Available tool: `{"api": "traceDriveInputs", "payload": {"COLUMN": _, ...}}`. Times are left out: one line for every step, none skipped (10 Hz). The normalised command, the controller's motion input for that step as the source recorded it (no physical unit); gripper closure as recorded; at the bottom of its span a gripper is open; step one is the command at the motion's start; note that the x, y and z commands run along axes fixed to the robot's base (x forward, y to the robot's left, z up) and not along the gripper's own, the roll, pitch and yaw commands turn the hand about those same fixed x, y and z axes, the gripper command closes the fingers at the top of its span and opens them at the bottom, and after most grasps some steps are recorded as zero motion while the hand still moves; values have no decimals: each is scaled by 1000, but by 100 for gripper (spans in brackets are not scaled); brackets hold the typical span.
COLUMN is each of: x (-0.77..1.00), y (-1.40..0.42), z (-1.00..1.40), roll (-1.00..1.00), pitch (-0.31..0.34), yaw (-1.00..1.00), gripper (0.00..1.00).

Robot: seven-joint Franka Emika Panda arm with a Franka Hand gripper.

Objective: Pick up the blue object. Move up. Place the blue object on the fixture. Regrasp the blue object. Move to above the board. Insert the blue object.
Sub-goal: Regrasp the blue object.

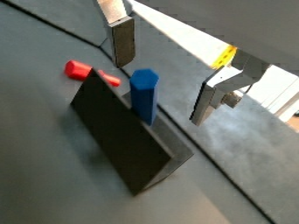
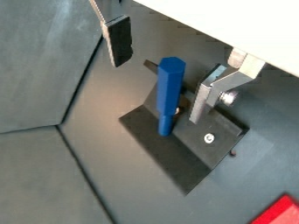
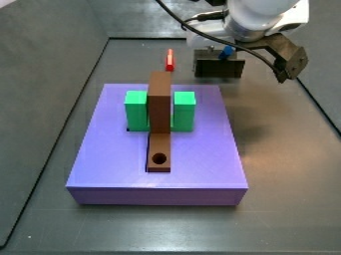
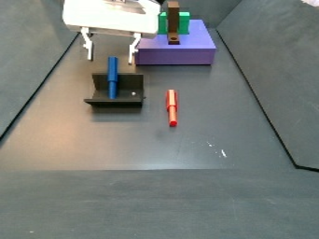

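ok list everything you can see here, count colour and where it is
blue object: 1, blue, standing upright on the fixture
fixture: 1, dark, on the floor apart from the board
red peg: 1, red, lying on the floor beside the fixture
board: 1, lavender-purple, on the floor
green blocks: 2, green, on the board, either side of the brown bar
brown bar: 1, brown, on the board, round hole at one end
gripper: 1, silver fingers, open, straddling the blue object's top

In a side view the fixture's wall covers most of the blue object (image 3: pixel 228 50); the arm is cut off by the frame edge; the red peg (image 3: pixel 170 58) shows only partly behind the brown bar (image 3: pixel 162 118).
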Motion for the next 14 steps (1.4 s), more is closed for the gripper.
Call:
{"api": "traceDriveInputs", "payload": {"x": 140, "y": 0, "z": -169, "roll": -254, "pitch": -51, "yaw": 166, "gripper": 0}}
{"api": "traceDriveInputs", "payload": {"x": 60, "y": -74, "z": -154, "roll": -23, "pitch": 0, "yaw": 103, "gripper": 0}}
{"api": "traceDriveInputs", "payload": {"x": 23, "y": -66, "z": -123, "roll": 11, "pitch": 0, "yaw": 83, "gripper": 0}}
{"api": "traceDriveInputs", "payload": {"x": 0, "y": -77, "z": -31, "roll": 163, "pitch": 0, "yaw": 23, "gripper": 0}}
{"api": "traceDriveInputs", "payload": {"x": 0, "y": -129, "z": -66, "roll": 237, "pitch": 0, "yaw": 0, "gripper": 0}}
{"api": "traceDriveInputs", "payload": {"x": 0, "y": -57, "z": -66, "roll": 163, "pitch": 0, "yaw": 0, "gripper": 0}}
{"api": "traceDriveInputs", "payload": {"x": 0, "y": -6, "z": -77, "roll": 149, "pitch": 0, "yaw": 0, "gripper": 0}}
{"api": "traceDriveInputs", "payload": {"x": 0, "y": 0, "z": -77, "roll": 131, "pitch": 0, "yaw": 0, "gripper": 0}}
{"api": "traceDriveInputs", "payload": {"x": 0, "y": 0, "z": -77, "roll": 109, "pitch": 0, "yaw": 0, "gripper": 0}}
{"api": "traceDriveInputs", "payload": {"x": 0, "y": 0, "z": -74, "roll": 103, "pitch": 0, "yaw": 0, "gripper": 0}}
{"api": "traceDriveInputs", "payload": {"x": -17, "y": 0, "z": -151, "roll": 109, "pitch": 0, "yaw": 0, "gripper": 0}}
{"api": "traceDriveInputs", "payload": {"x": -14, "y": 0, "z": -154, "roll": 126, "pitch": 0, "yaw": 0, "gripper": 0}}
{"api": "traceDriveInputs", "payload": {"x": -51, "y": 3, "z": -209, "roll": 129, "pitch": 0, "yaw": 0, "gripper": 0}}
{"api": "traceDriveInputs", "payload": {"x": -54, "y": 23, "z": -200, "roll": 117, "pitch": 0, "yaw": 0, "gripper": 0}}
